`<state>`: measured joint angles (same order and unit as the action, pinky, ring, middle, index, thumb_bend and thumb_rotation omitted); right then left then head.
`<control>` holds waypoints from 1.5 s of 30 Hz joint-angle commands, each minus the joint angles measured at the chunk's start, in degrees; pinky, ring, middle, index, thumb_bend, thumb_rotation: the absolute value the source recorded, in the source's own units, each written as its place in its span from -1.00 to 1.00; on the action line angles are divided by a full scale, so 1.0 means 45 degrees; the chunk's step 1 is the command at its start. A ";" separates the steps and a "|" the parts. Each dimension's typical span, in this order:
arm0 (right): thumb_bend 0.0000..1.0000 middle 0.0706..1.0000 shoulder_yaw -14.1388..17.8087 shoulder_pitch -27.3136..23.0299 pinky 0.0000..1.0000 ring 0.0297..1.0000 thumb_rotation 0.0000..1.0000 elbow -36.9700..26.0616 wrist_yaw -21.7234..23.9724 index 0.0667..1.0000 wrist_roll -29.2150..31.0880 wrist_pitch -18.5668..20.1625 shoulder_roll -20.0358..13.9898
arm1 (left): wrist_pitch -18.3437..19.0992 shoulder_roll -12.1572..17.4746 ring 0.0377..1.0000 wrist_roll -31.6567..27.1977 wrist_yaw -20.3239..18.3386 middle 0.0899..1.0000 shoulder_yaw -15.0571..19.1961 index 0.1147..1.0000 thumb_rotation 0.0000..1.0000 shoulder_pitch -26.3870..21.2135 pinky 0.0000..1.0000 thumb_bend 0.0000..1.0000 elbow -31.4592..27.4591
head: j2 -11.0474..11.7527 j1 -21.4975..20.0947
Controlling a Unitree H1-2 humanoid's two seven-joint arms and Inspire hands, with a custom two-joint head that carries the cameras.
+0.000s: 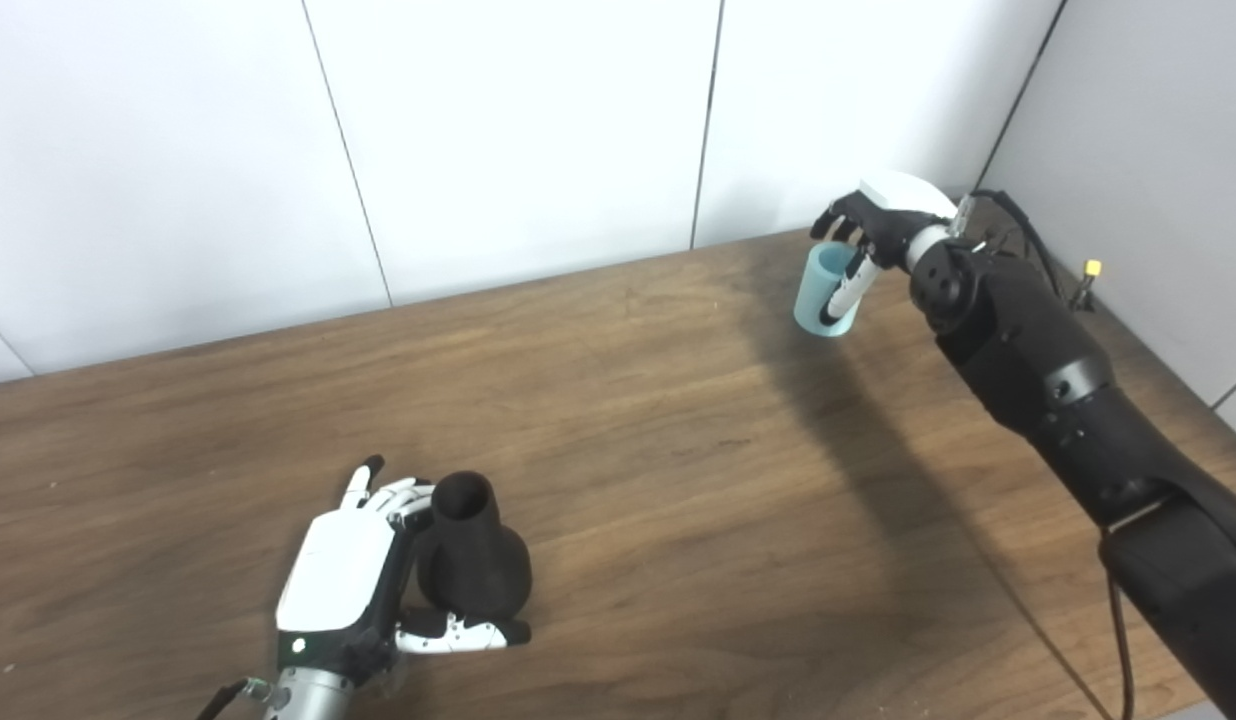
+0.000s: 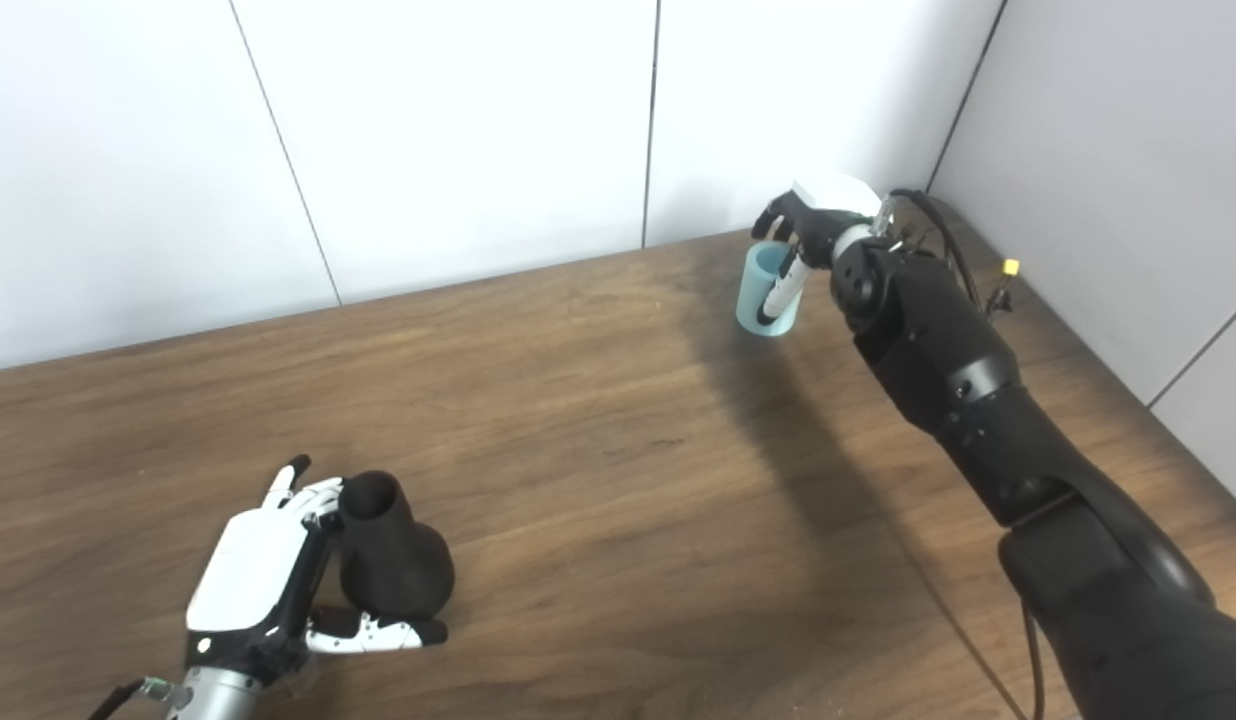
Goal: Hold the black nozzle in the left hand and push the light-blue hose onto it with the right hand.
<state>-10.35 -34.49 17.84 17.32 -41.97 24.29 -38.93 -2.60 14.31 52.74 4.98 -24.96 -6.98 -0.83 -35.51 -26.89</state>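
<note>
The black nozzle (image 1: pixel 473 560) stands on the wooden table (image 1: pixel 678 480) at the front left, its narrow open neck pointing up. My left hand (image 1: pixel 353 580) is wrapped around it: the palm is against its left side, the fingers (image 1: pixel 393 497) reach behind the neck, and the thumb lies along the front of the base. Far off at the back right, my right hand (image 2: pixel 813 225) is shut on the light-blue hose (image 2: pixel 763 295). This short tube is held upright with its opening up, and the thumb crosses its front.
White wall panels (image 1: pixel 528 130) run along the table's far edge, and a grey wall (image 1: pixel 1148 150) closes the right side. Cables and a small yellow-tipped connector (image 1: pixel 1091 268) sit by the right forearm. A wide stretch of bare tabletop separates the two hands.
</note>
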 commanded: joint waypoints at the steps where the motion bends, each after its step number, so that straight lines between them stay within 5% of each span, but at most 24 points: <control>1: 0.28 0.21 0.0412 -0.0481 -0.21 0.03 -0.79 0.0019 -0.0850 0.08 0.0096 -0.0232 -0.0273 | 0.0179 0.0069 0.63 0.0257 -0.0097 0.43 -0.0120 -0.17 -0.90 0.0521 1.00 0.05 0.0422 | -0.0017 0.0009; 4: 0.07 0.13 0.0603 -0.0396 -0.26 -0.02 -0.74 0.0168 -0.1417 -0.08 0.0334 -0.0451 -0.0160 | 0.0193 0.0082 0.63 0.0261 -0.0118 0.43 -0.0106 -0.17 -0.90 0.0529 1.00 0.05 0.0393 | -0.0055 -0.0010; 7: 0.06 -0.03 0.0764 -0.0275 -0.32 -0.11 -0.95 0.0322 -0.2009 -0.12 0.0691 -0.0954 -0.0048 | 0.0168 0.0118 0.63 0.0207 -0.0192 0.43 -0.0102 -0.17 -0.90 0.0537 1.00 0.05 0.0307 | -0.0099 0.0002; 13: 0.05 -0.20 0.0806 -0.0085 -0.45 -0.34 -1.00 0.0314 -0.2386 -0.02 0.1090 -0.1252 0.0099 | 0.0189 0.0123 0.63 0.0235 -0.0227 0.43 -0.0098 -0.17 -0.90 0.0565 1.00 0.05 0.0215 | -0.0159 0.0072; 25: 0.05 -0.22 0.0694 0.0058 -0.36 -0.29 -1.00 0.0310 -0.2352 -0.02 0.1217 -0.1523 0.0047 | 0.0204 0.0118 0.62 0.0220 -0.0207 0.43 -0.0077 -0.17 -0.90 0.0531 1.00 0.05 0.0273 | -0.0209 0.0145; 32: 0.05 -0.26 0.0930 0.0295 -0.49 -0.37 -1.00 -0.1189 -0.2280 -0.01 0.1045 -0.0753 0.0180 | 0.0098 0.0146 0.62 0.0198 -0.0170 0.42 -0.0089 -0.17 -0.90 0.0520 1.00 0.05 0.0246 | -0.0248 0.0200; 45: 0.05 -0.17 0.0661 0.0679 -0.34 -0.28 -1.00 -0.5386 -0.0897 -0.01 0.0477 0.0174 0.0171 | 0.0214 0.0062 0.63 0.0346 -0.0270 0.43 -0.0163 -0.17 -0.90 0.0510 1.00 0.05 0.0209 | -0.0299 0.0837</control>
<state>-8.07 -29.71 -3.80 12.89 -38.49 24.61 -36.64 -2.19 14.27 52.95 4.40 -24.95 -6.87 -1.19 -36.83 -23.12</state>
